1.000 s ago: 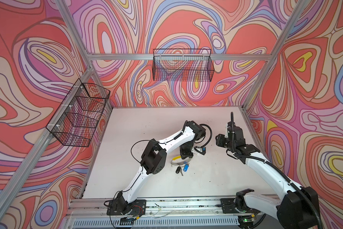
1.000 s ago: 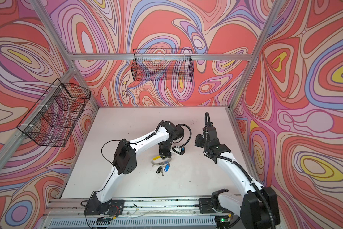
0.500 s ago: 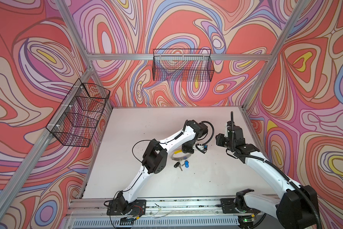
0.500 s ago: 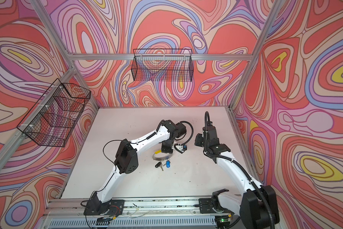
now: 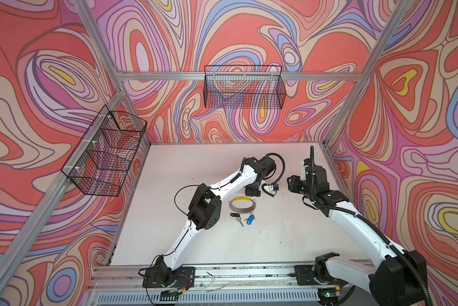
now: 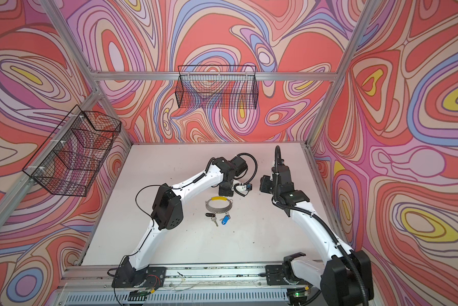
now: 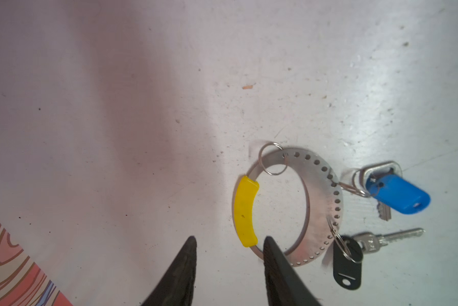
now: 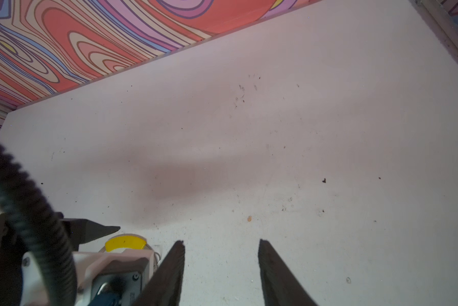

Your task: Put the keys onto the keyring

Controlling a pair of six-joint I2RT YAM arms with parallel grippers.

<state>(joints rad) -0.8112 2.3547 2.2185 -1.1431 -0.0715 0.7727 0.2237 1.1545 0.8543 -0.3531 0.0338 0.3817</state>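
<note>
Both top views: keys (image 5: 239,220) touch keyring (image 5: 242,211) at its 6 o'clock, on tabletop (image 5: 182,164); left tool (image 7: 229,238) and right tool (image 8: 219,241) released, empty.

Robot lab cell, aluminium frame (image 5: 164,75), swirl-patterned walls (image 5: 50,79), wire baskets (image 5: 243,90), two robot arms (image 5: 180,246) on white table (image 5: 196,164)

The left gripper (image 7: 229,238) is opening. Its black jaws, shut over the large flat perforated grey metal keyring (image 7: 324,204) with the yellow sleeve a second ago, are now standing apart and drawing back toward the far wall. The keyring is lying free on the white tabletop (image 5: 196,164), and the two small silver metal keys (image 5: 240,221) are sitting slightly nearer the robot bases.
</note>
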